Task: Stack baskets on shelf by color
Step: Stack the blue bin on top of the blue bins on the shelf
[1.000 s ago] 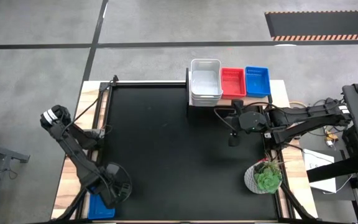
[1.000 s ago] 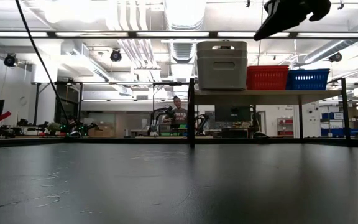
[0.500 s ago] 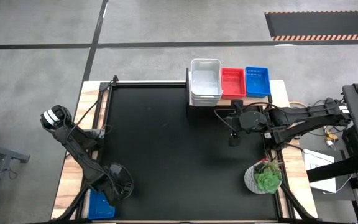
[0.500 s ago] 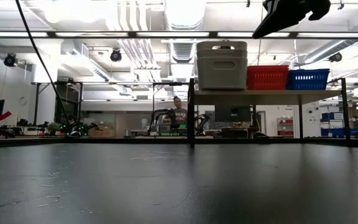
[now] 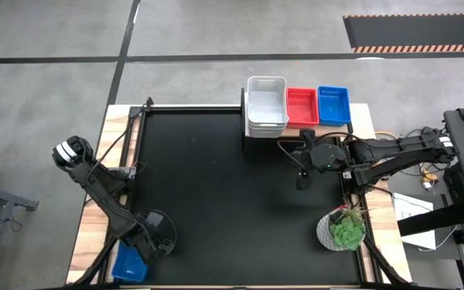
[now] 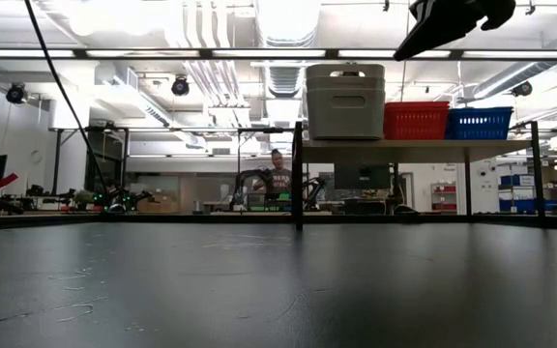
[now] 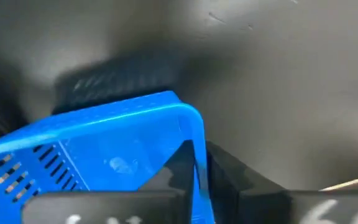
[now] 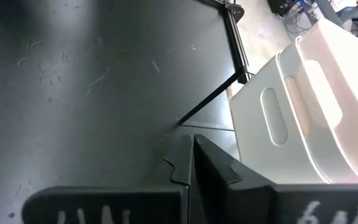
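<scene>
left hand point(image 5: 139, 251) low at the near left corner, fingers pinched together; right hand point(image 5: 300, 179) closed, raised.

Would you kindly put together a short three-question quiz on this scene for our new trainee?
1. True or false: the left hand is clamped on the rim of a blue basket.
2. Multiple choice: on the shelf, seen from above, what stands between the white baskets and the shelf's blue basket? A) a plant pot B) a red basket C) nothing
3. Fill in: the right hand is shut and holds ____.

Key
1. True: the blue rim runs between its dark fingers at the table's near left corner.
2. B: the red basket stands in the middle.
3. Nothing; it hovers just in front of the shelf.
</scene>
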